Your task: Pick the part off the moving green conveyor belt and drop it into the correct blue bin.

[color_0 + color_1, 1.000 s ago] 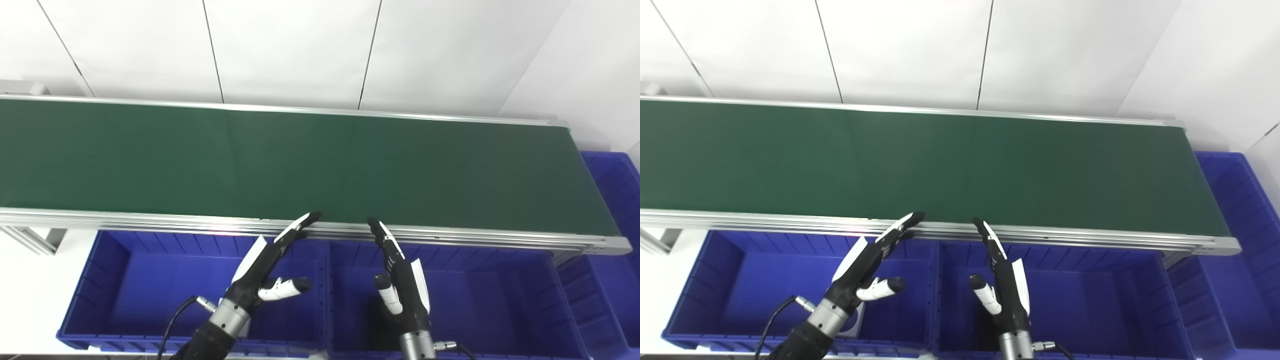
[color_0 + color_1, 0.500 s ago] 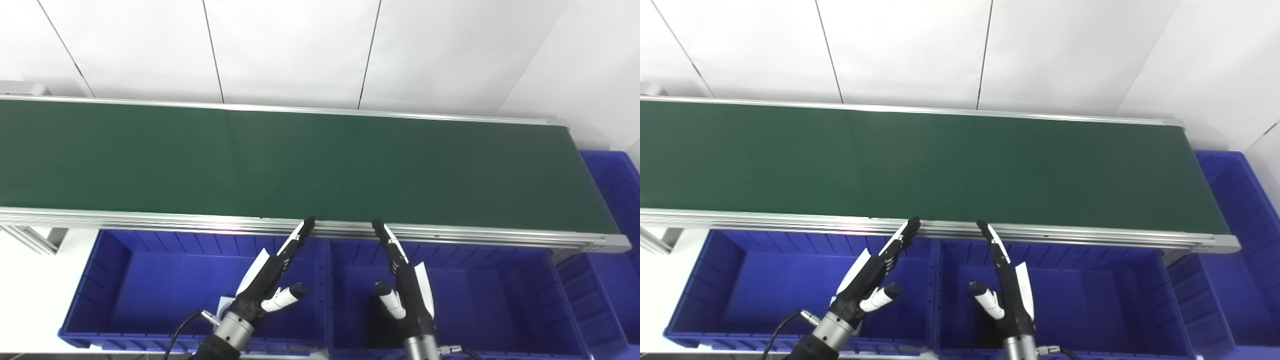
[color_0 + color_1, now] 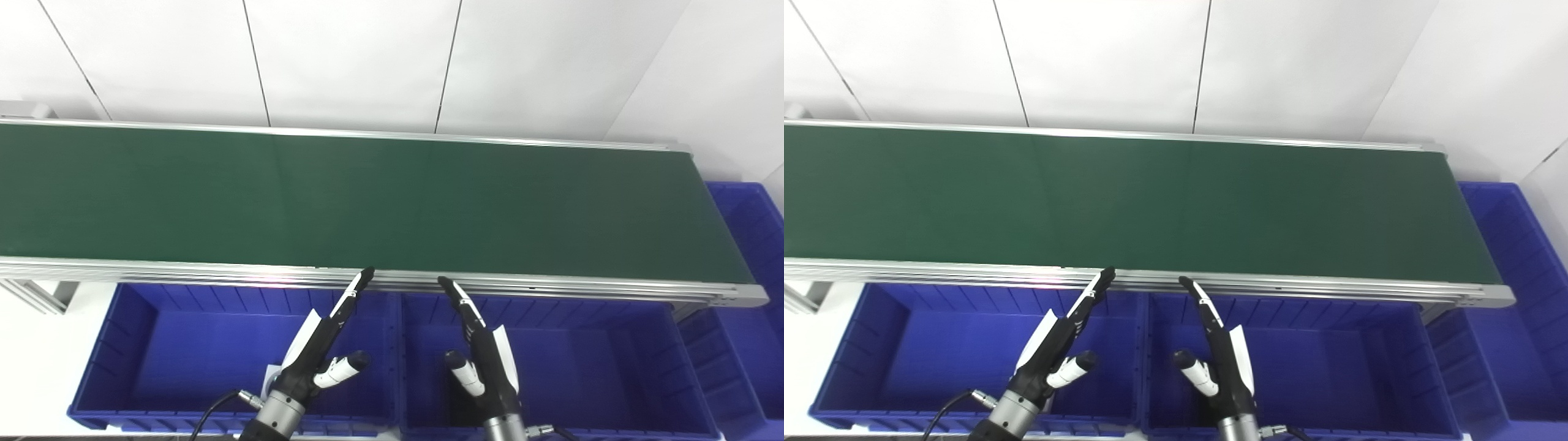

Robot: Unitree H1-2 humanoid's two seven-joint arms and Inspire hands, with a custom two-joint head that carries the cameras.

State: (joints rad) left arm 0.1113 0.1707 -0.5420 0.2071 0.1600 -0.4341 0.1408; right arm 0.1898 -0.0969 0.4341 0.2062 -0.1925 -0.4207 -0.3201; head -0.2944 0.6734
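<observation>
- White wall panels (image 3: 343, 61) stood behind the green conveyor belt (image 3: 367, 202).
- The left robot hand (image 3: 318, 349) and right robot hand (image 3: 484, 361) were both spread and held nothing, fingertips reaching toward the belt's near rail (image 3: 184, 267).
- Under them sat the left blue bin (image 3: 184, 349) and the middle blue bin (image 3: 582, 361); a third bin (image 3: 753, 245) stood past the belt's right end.
- No part showed on the belt.

Looks like a factory-style sorting station or test lab. A long green conveyor belt (image 3: 367, 196) with aluminium rails runs across the middle of the frame, plain white wall panels (image 3: 355, 61) fill the top, and blue plastic bins (image 3: 141, 343) line the bottom.
</observation>
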